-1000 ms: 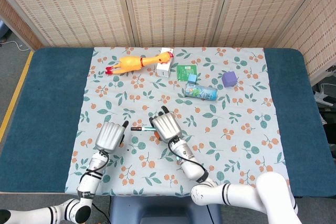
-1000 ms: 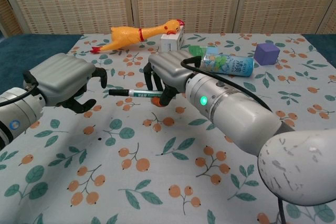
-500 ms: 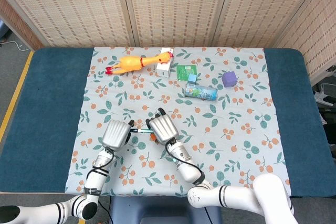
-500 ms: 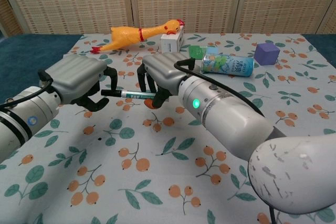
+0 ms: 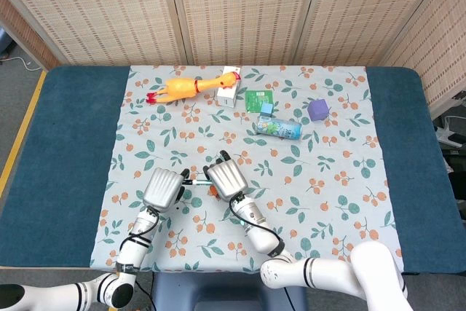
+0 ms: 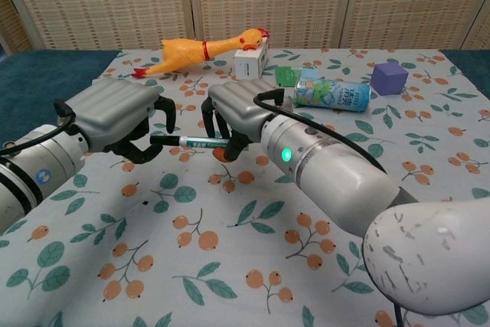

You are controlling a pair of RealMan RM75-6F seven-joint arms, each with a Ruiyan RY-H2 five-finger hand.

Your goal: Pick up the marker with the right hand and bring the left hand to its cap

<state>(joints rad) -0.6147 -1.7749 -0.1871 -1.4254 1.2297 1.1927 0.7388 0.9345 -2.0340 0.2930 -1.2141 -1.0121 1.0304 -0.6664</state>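
Observation:
The marker [image 6: 195,142] is a slim green-and-white pen with a dark cap at its left end, held level just above the floral cloth. My right hand [image 6: 237,112] grips its barrel, fingers wrapped over it. My left hand [image 6: 119,116] is at the cap end, its fingers and thumb still open around the dark cap. In the head view only a short stretch of the marker [image 5: 195,180] shows between the left hand [image 5: 163,188] and the right hand [image 5: 226,178].
At the back of the cloth lie a yellow rubber chicken [image 6: 203,49], a white box [image 6: 250,59], a green card [image 5: 256,100], a lying drink can [image 6: 331,94] and a purple cube [image 6: 389,78]. Blue table surface [image 5: 73,143] flanks the cloth.
The right hand stayed nearly still, holding the marker. The left hand moved right from beside it until its still-open fingers stood around the cap end.

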